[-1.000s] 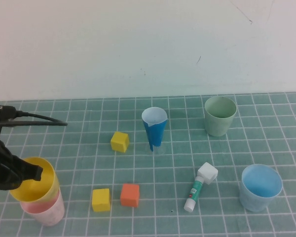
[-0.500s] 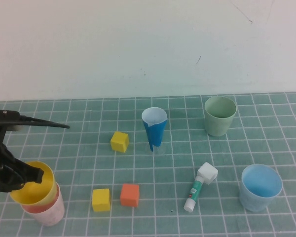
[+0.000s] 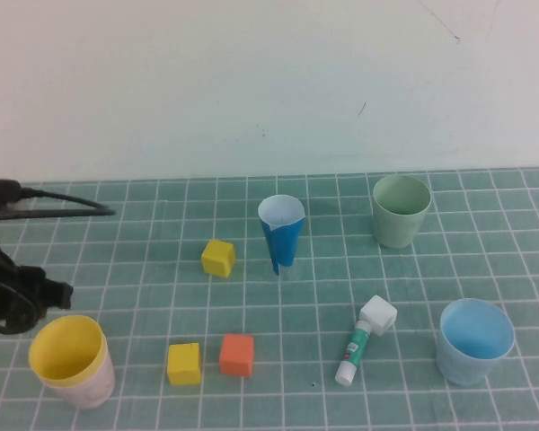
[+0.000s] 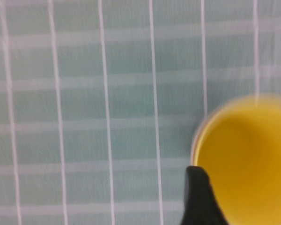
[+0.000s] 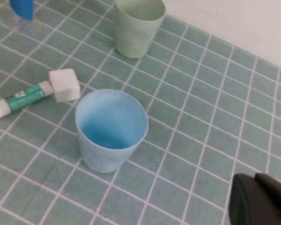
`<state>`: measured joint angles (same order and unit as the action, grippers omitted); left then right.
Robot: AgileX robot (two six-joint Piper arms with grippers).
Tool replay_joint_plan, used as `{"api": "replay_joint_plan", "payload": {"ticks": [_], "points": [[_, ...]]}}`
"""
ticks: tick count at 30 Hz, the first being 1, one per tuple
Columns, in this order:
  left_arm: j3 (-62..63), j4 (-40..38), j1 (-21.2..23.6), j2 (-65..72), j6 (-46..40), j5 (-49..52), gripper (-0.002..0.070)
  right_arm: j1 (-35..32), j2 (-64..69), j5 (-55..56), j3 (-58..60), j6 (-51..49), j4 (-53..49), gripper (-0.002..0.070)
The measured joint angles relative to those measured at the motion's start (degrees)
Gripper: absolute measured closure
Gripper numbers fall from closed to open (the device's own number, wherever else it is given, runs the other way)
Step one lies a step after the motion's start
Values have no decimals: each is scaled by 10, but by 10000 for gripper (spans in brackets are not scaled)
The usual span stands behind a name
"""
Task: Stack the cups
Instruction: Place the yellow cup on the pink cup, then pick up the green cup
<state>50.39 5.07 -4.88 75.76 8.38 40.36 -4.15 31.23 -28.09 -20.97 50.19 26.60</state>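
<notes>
The yellow cup sits nested in the pink cup. The left end effector, just above, stands wide and empty. The right end effector, near the blue cup, is closed and empty.

The table wears a teal-green cover ruled with a white grid, and the wall behind it is plain off-white. A yellow cup sits nested in a pale pink cup. The light blue cup is a deeper blue inside, and the pale green cup is a muted sage. The narrow cone is dark blue with a white inside. Two cubes are yellow, and a third cube is orange. The glue stick is white with a green and red label. The left gripper is black, as is the right gripper.
</notes>
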Motion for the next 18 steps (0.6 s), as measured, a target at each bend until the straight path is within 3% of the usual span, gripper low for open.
{"api": "replay_joint_plan", "payload": {"ticks": [7,12,18], "points": [[5,24,0,-124,15,-102,623,13,88,-105,-104,34,23,679],[2,49,0,-230,21,-145,668,13,214,-174,-225,65,58,679],[-50,39,0,-339,23,-129,673,26,378,-175,-361,123,83,674]]}}
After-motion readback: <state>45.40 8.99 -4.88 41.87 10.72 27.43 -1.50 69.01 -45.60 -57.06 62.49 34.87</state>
